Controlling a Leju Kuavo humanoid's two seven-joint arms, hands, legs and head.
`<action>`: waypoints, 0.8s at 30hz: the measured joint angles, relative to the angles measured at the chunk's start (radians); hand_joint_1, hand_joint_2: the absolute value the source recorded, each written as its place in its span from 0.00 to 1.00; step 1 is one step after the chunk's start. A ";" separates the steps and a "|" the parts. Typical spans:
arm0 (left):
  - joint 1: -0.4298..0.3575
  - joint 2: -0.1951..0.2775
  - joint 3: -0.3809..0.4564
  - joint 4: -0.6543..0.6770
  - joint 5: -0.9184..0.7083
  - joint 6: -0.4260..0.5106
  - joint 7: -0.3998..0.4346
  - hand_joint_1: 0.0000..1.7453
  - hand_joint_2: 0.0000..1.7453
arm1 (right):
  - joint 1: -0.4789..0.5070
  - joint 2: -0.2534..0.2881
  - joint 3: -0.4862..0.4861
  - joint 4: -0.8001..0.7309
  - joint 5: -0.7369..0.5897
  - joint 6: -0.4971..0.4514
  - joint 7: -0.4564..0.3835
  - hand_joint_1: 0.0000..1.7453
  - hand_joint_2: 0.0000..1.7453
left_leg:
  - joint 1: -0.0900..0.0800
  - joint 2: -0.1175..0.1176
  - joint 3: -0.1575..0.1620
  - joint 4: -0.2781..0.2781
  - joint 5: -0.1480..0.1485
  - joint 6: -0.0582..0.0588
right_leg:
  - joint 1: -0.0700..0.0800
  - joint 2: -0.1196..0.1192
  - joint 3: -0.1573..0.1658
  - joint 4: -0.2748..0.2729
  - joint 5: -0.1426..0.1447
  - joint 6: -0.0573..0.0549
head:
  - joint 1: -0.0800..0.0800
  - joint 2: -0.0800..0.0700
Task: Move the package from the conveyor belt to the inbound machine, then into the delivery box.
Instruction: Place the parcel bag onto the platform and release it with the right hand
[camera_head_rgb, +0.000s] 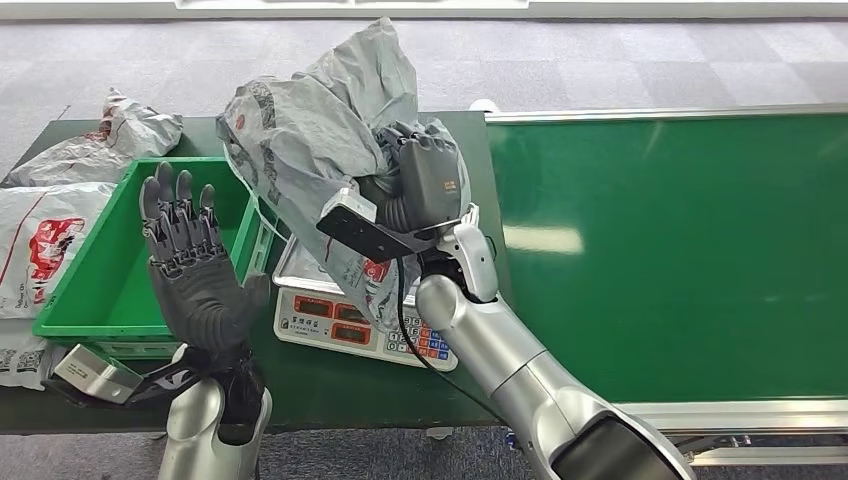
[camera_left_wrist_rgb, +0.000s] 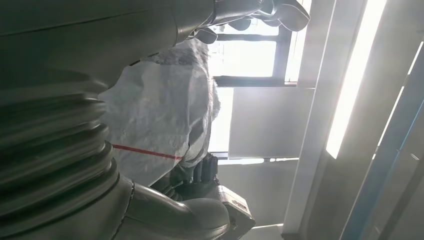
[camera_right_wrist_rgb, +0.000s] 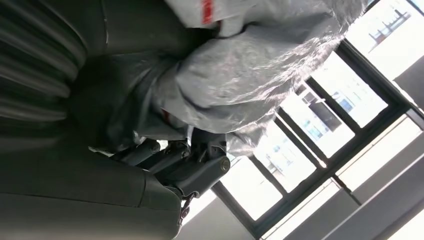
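So the package (camera_head_rgb: 300, 130), a crumpled grey plastic mailer bag with some red print on it, is already off the conveyor belt (camera_head_rgb: 680, 250), so that first leg looks done to me. Right now the right hand (camera_head_rgb: 425, 175) has its fingers wrapped around the bag and is holding it up in the air, sort of above the back edge of the scale (camera_head_rgb: 350, 320) and leaning toward the green bin (camera_head_rgb: 90, 300). The right wrist view backs that up: dark fingers (camera_right_wrist_rgb: 170, 160) curled under a big wad of grey plastic, with windows behind. The scale is the white thing with red displays and a keypad sitting on the dark green tabletop (camera_head_rgb: 330, 385) between the bin and the belt, and I'm guessing that's the "inbound machine". Whether the bag has already been weighed I honestly can't tell; it isn't resting on the pan at this moment, though its lower end hangs close to it. The left hand (camera_head_rgb: 190, 260) is raised palm-up-ish beside the bin with fingers spread and nothing in it, like it's waiting to help or take over. What's left, as I read it: the bag goes into the bin, which I take to be the delivery box. A few other bags (camera_head_rgb: 60, 200) are lying on the tabletop to the left of the bin, outside it.
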 joint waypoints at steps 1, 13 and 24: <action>0.001 0.000 0.000 0.000 -0.002 0.001 0.000 0.00 1.00 | -0.001 0.000 0.003 0.012 0.001 -0.002 0.003 0.00 0.00 | 0.000 0.000 0.000 0.000 0.000 0.000 | 0.000 0.000 0.000 0.000 0.000 0.000 | 0.000 0.000; 0.009 0.006 0.000 -0.004 -0.023 0.011 0.000 0.00 1.00 | -0.002 0.000 0.004 0.096 0.065 0.030 0.033 0.00 0.75 | 0.000 0.000 0.000 0.000 0.000 0.000 | 0.000 -0.001 0.000 0.000 0.000 0.000 | 0.000 0.000; 0.038 0.012 0.000 -0.045 -0.035 0.012 0.000 0.00 1.00 | -0.013 0.000 0.002 0.135 0.116 0.150 0.159 0.00 1.00 | 0.000 0.000 0.000 0.000 0.000 0.000 | 0.000 -0.001 0.000 0.000 0.000 0.000 | 0.000 0.000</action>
